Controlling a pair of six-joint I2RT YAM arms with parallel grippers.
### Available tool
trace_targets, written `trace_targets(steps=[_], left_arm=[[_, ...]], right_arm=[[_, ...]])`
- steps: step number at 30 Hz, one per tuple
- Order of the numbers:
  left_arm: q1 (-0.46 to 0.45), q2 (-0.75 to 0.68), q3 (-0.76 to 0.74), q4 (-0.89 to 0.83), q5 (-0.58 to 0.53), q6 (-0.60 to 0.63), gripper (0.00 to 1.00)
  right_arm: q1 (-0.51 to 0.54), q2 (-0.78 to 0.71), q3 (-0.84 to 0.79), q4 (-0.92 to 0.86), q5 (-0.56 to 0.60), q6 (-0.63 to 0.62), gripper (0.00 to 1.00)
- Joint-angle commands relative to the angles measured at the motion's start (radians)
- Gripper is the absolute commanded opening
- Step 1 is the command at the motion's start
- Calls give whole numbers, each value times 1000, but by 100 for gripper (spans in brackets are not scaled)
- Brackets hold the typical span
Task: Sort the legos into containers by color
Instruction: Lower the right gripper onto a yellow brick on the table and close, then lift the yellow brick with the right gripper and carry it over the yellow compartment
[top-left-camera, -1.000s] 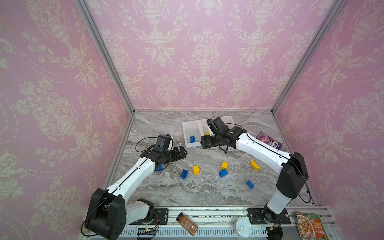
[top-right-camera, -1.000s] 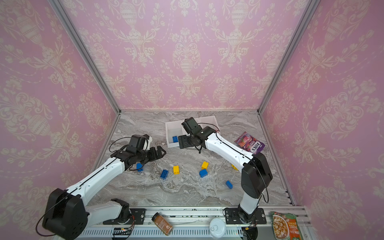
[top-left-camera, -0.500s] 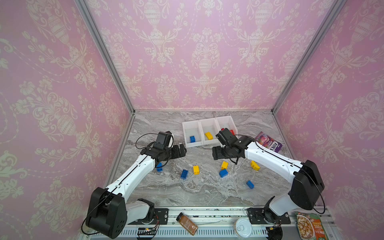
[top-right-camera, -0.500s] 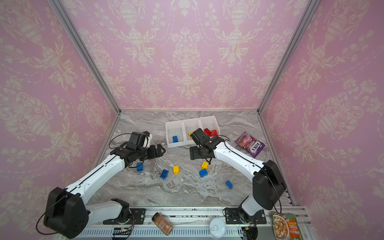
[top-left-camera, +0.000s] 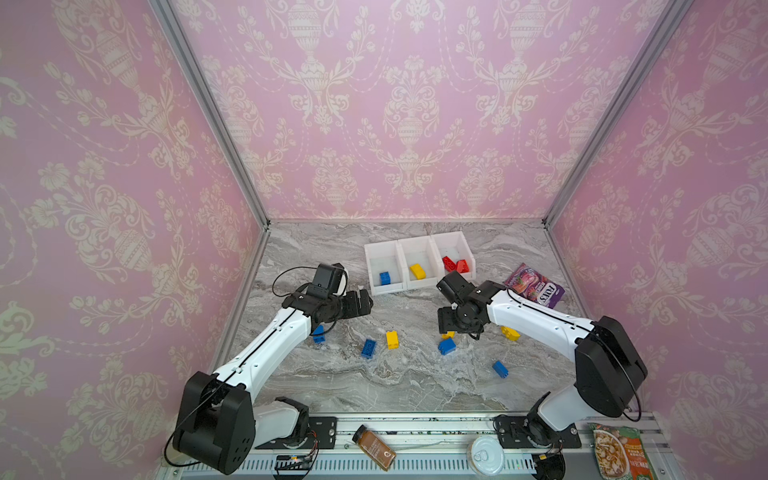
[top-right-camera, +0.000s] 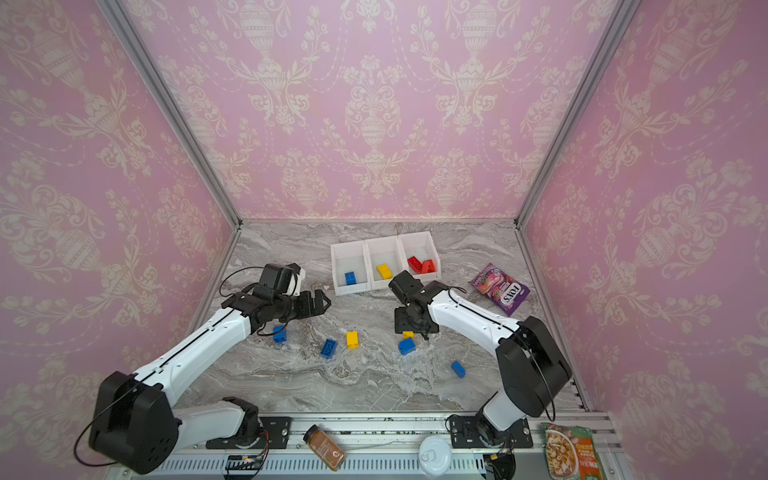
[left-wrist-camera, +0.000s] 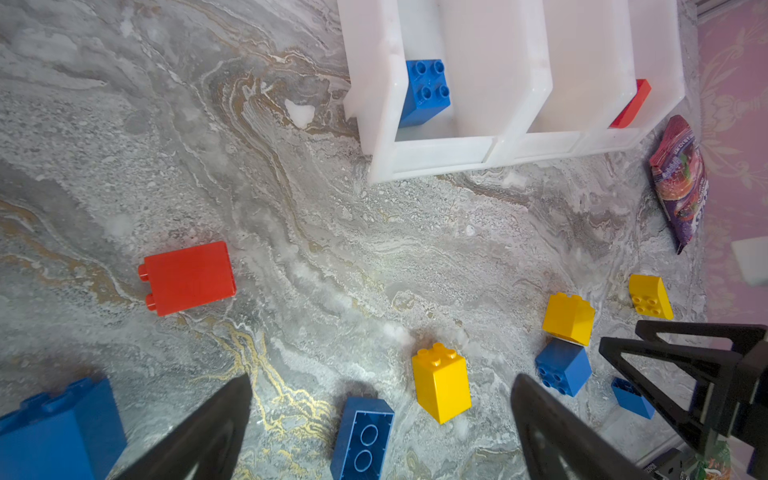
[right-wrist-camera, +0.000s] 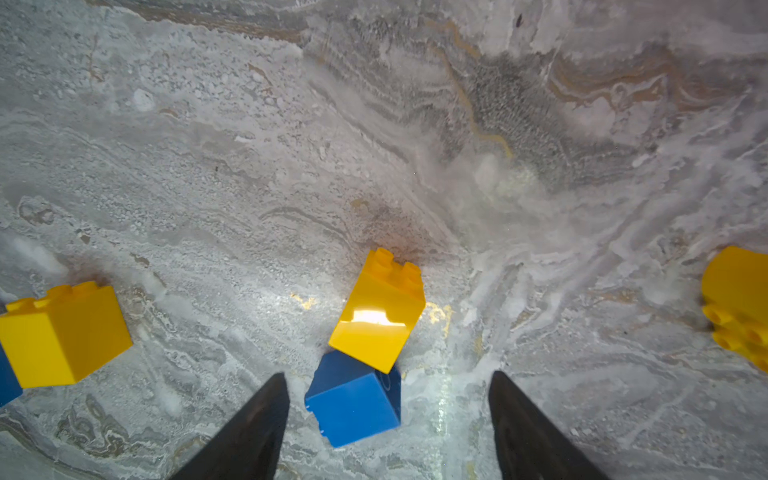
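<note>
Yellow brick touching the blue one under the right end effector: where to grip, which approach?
Grip the yellow brick by its two smooth side faces, probably from above, with the right end effector straddling it. Its studded end points away from the fingers and its near corner touches the blue brick. Those sides have bare table beside them.

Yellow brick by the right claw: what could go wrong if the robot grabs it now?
The yellow brick touches a blue brick, and the blue one lies nearer the open right gripper. Closing might catch the blue one, or both. The yellow brick also looks tilted, so it may slip or get knocked away.
</note>
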Motion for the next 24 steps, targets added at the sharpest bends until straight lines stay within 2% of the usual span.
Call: trace_targets(steps=[1, 11, 24], left_arm=[[8, -1, -15, 4, 4, -9, 99], [8, -18, -27, 4, -1, -12, 99], [8, -17, -35, 18, 6, -19, 99]], right_arm=[[-4, 14, -10, 34, -7, 55, 76], [-6, 82, -32, 98, -28, 147, 72], [-6, 113, -57, 138, 7, 184, 67]])
